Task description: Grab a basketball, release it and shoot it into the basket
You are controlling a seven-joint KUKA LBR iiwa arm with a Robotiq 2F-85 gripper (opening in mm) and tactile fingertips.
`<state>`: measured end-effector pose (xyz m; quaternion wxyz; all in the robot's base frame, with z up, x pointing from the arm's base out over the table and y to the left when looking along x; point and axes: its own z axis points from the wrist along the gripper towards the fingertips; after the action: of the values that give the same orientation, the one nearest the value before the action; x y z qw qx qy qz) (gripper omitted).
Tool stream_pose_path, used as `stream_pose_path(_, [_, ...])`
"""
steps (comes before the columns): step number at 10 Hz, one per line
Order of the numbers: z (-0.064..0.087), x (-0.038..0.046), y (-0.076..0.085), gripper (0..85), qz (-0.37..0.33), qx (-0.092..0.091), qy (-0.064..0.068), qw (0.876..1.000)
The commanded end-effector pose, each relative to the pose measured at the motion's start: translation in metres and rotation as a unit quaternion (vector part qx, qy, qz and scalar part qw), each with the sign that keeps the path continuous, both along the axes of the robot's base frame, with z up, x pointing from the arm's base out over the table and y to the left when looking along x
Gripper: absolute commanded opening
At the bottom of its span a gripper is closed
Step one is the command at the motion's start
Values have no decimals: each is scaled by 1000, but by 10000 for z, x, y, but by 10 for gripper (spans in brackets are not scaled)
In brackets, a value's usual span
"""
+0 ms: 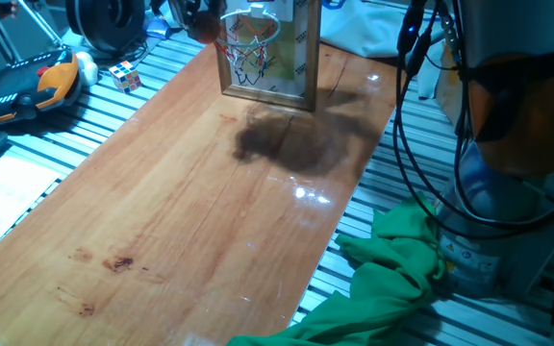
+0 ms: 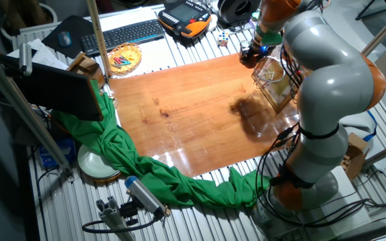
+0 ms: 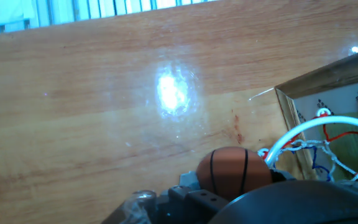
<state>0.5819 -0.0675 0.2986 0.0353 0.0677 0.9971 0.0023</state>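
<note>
Since the small orange toy basketball with dark seam lines (image 3: 232, 172) is carried high, just beside the rim and not yet over it, the step in hand is judged to be the final alignment before release. The step is done well if the ball is brought squarely above the ring opening and let go only when no sideways drift remains, so that it falls straight through the net and is not knocked off the rim edge or the backboard.

In the hand view the ball is seen at the lower middle, gripped at the tip of the dark two-finger gripper (image 3: 225, 193); the jaws are pressed against the ball, pinching it from either side, though the fingers themselves are largely hidden by the hand's dark body. The ball lies directly at the tool's tip, touching it.

Immediately to the right of the ball, the miniature hoop with a pale-looking rim, white-red-blue net and light wooden-framed backboard (image 3: 319, 140) is seen, its rim just beside the ball. In one fixed view the basket (image 1: 253, 43) stands at the far end of the glossy wooden tabletop (image 1: 181, 211), with the gripper near its left side. A multicoloured puzzle cube (image 1: 125, 75) lies well apart, off the board to the left.
</note>
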Motion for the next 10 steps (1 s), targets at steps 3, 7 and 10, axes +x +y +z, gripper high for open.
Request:
stream_pose_path(3, [78, -69, -86, 7, 16, -16, 6, 1000])
stream_pose_path(7, [204, -166, -386, 7, 35, -27, 18, 999])
stream_pose_path(10, [118, -182, -595, 7, 47, -26, 19, 998])
